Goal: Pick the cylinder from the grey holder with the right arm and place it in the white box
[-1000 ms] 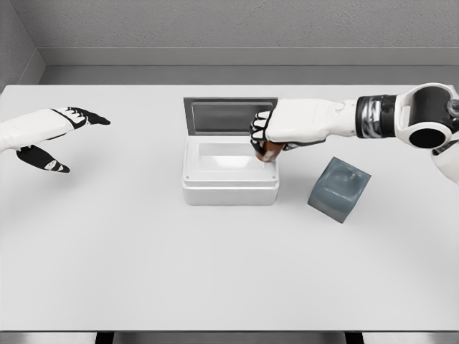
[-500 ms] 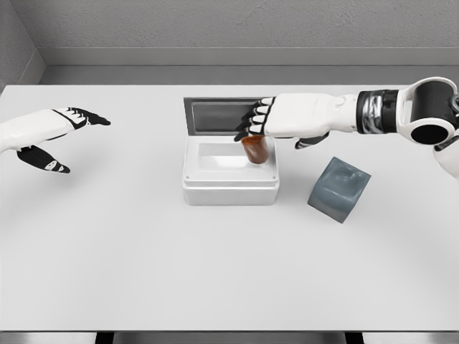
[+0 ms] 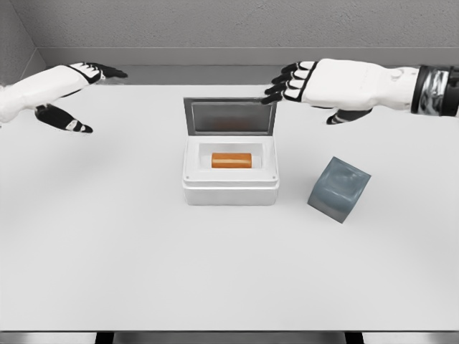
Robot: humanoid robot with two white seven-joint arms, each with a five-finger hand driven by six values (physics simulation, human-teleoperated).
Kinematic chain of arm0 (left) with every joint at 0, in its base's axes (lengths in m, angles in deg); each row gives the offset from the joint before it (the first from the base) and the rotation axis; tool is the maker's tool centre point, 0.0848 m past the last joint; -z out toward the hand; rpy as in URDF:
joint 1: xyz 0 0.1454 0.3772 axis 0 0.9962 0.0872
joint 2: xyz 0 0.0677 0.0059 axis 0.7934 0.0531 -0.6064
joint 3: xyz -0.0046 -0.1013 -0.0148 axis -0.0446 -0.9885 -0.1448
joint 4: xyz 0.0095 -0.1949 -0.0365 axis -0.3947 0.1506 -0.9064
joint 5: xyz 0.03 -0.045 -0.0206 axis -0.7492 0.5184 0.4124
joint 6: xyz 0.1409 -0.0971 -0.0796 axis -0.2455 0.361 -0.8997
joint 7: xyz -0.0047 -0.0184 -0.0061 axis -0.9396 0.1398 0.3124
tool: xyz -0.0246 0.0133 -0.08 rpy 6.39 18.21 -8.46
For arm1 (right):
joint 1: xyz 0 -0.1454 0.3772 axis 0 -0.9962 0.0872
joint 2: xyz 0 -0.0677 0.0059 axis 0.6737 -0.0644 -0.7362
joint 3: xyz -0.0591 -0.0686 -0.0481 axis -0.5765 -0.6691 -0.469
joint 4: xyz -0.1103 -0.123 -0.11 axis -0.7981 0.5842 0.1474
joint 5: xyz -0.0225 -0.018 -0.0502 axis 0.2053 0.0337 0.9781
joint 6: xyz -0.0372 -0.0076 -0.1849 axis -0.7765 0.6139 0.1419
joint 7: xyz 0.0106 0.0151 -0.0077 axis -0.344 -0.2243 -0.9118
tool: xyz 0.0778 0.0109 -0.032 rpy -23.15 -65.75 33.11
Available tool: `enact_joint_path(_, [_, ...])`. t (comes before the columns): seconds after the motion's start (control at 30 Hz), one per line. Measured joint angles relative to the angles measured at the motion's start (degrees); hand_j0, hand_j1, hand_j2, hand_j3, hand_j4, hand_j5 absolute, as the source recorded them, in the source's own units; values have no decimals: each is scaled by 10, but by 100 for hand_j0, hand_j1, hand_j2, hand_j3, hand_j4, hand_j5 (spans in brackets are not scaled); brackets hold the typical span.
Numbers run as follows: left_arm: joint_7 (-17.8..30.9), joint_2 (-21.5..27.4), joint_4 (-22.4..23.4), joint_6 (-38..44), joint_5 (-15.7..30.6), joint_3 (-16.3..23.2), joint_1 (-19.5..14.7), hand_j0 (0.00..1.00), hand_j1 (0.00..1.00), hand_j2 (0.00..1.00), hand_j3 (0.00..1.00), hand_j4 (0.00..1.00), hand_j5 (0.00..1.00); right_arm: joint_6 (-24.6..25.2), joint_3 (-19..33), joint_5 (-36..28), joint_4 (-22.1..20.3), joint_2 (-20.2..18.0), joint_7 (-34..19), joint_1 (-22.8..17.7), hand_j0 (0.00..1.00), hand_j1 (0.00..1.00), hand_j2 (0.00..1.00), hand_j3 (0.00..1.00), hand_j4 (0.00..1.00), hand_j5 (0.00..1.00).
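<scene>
Cylinder's in the box, job looks basically done

Orange cylinder lies flat inside the white box. Right hand hovers at the box's 1 o'clock, fingers spread wide, holding nothing. Grey holder sits at 3 o'clock. Next, I'd guess: just pull the arm away.

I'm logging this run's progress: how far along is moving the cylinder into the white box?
Done: the orange-brown cylinder lies on its side inside the open white box, and the tilted grey holder sits beside the box without it. In hand: nothing; the right robot hand hovers open above the box lid, the left robot hand open at the far left. Left: nothing visible; the placement looks complete.
</scene>
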Motion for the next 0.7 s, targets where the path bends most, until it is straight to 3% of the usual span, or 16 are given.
enact_joint_path(0.1, [2,-93,123,0,7,0,-26,100,100,100,100,100,100,0,9,-5,-19,-36,0,-25,100,100,100,100,100,100])
enact_joint_path(0.23, [2,-183,207,0,36,7,-26,100,100,100,100,100,100,0,55,-17,-23,-81,0,-74,100,100,100,100,100,100])
enact_joint_path(0.4, [0,-208,230,0,131,69,-40,100,100,100,100,100,100,0,79,-21,-13,-103,0,-75,100,100,100,100,100,100])
enact_joint_path(0.7, [2,-209,230,0,266,91,-28,94,94,94,94,94,94,0,83,-21,-9,-108,0,-78,100,100,100,100,100,100])
